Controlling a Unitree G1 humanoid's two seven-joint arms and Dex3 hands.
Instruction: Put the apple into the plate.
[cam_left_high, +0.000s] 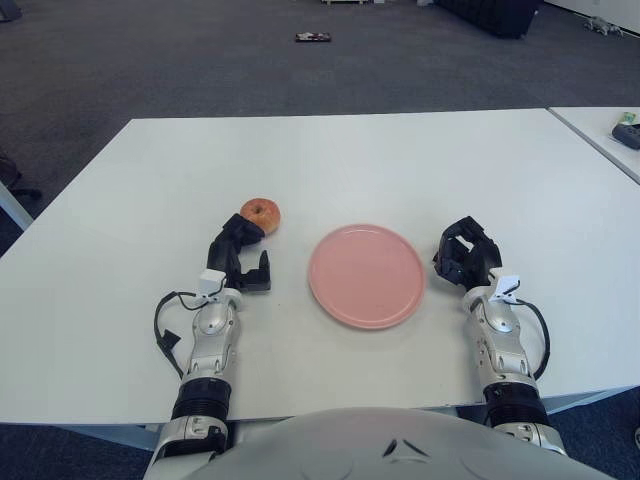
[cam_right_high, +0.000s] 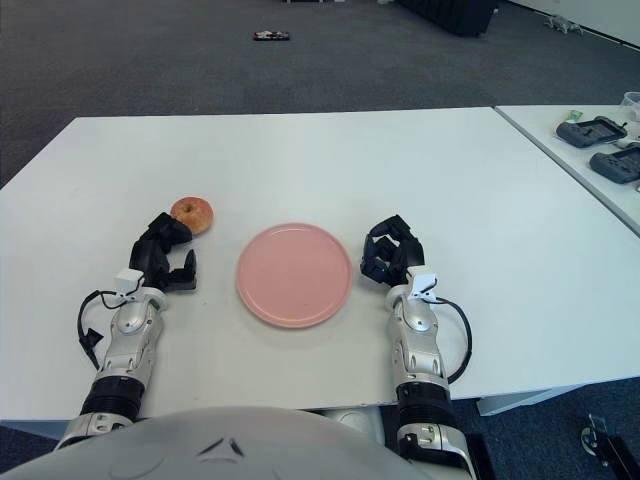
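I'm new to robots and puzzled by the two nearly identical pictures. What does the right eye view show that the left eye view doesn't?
Only the right eye view shows two dark handheld devices on the neighbouring table, plus a wheeled base on the floor at lower right. Only the left eye view shows a dark object at the far left edge.

Both show the white table, the apple touching the left hand, the empty pink plate, and the right hand curled beside the plate's right.
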